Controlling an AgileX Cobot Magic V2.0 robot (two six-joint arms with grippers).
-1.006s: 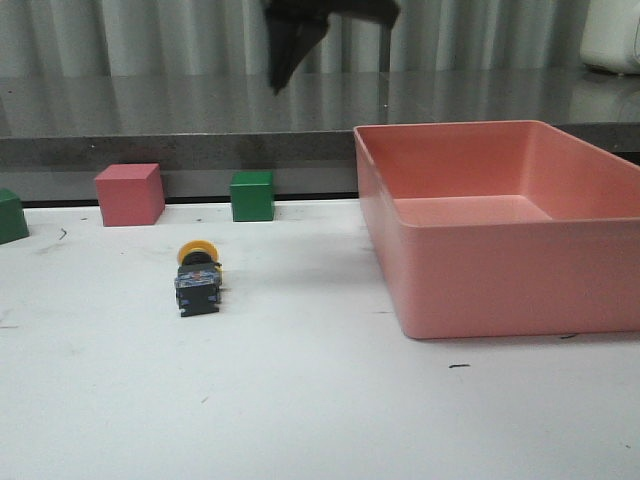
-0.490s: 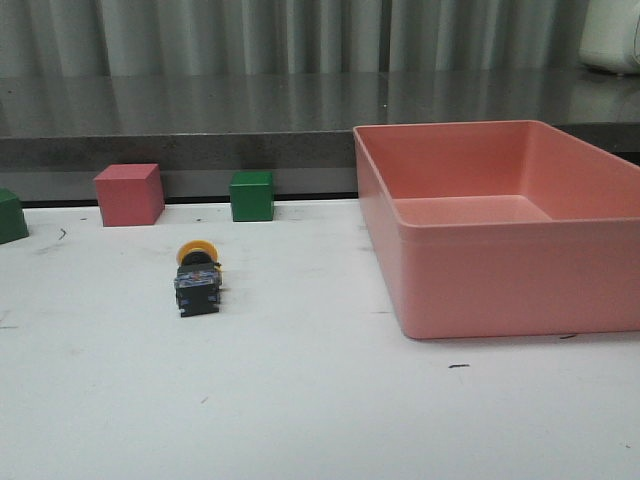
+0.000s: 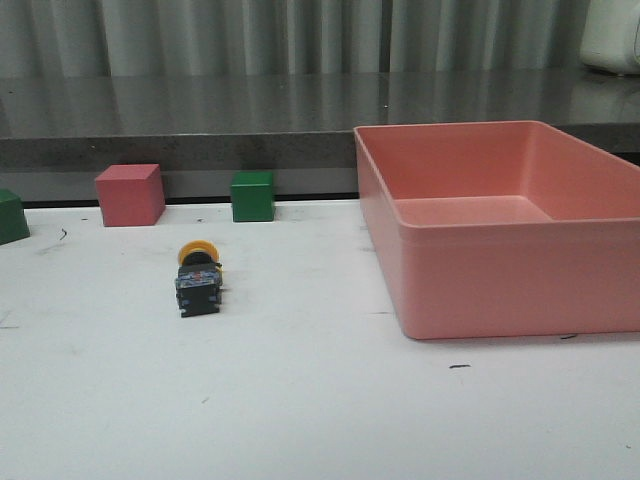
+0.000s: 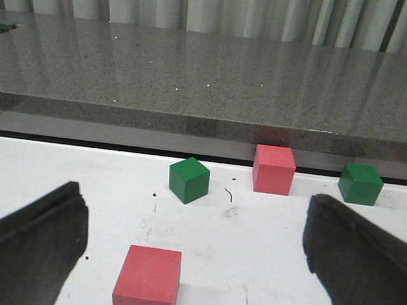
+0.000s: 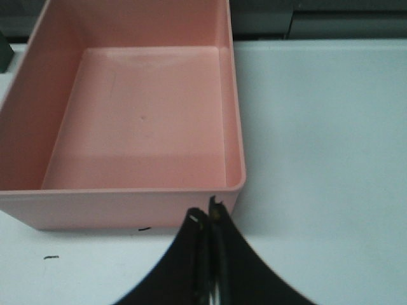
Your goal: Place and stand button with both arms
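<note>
Button (image 3: 198, 277): lying on its side, absent from both wrist views.
Left gripper (image 4: 191, 251): spread wide, empty.
Right gripper (image 5: 208, 219): clenched, empty, just short of the bin (image 5: 236, 127).

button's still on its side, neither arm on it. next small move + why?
Probably bring the open left gripper over toward the button. It lies tipped on the table, yellow cap pointing away, nothing holding it. The right gripper is shut beside the pink bin.
</note>
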